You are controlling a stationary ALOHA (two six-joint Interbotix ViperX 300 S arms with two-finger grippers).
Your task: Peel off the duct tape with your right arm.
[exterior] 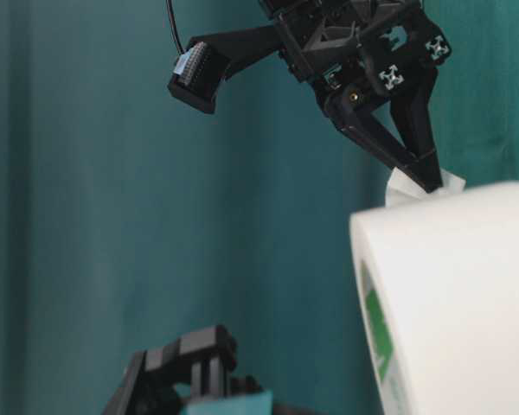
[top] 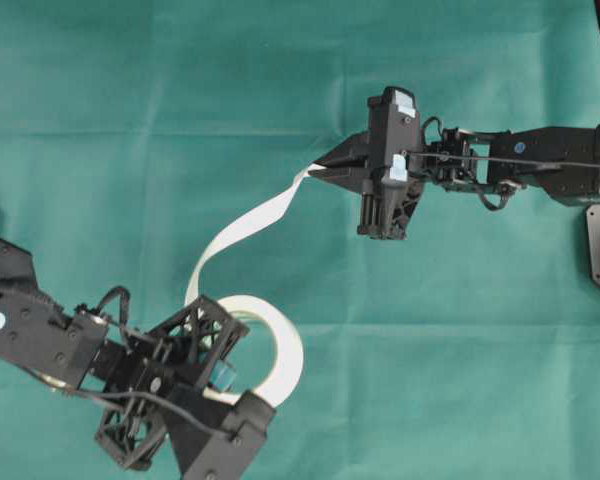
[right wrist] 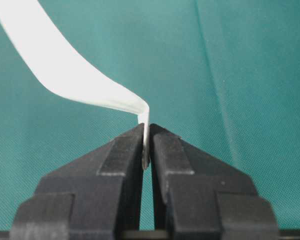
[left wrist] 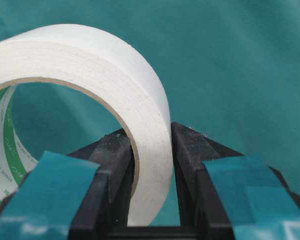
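The white duct tape roll [top: 280, 350] lies at the lower left of the overhead view, its core printed green inside [left wrist: 5, 145]. My left gripper [left wrist: 151, 135] is shut on the roll's wall [left wrist: 155, 150], one finger inside the ring and one outside. A long white strip [top: 245, 228] runs from the roll up and right to my right gripper [top: 315, 165], which is shut on the strip's end [right wrist: 145, 140]. In the table-level view the right gripper's fingertips [exterior: 431, 177] pinch the tab just above the roll [exterior: 458, 294].
A green cloth [top: 130, 120] covers the whole table. The right arm [top: 520, 160] reaches in from the right edge, the left arm [top: 40, 330] from the lower left. A green curtain [exterior: 86, 173] backs the table-level view.
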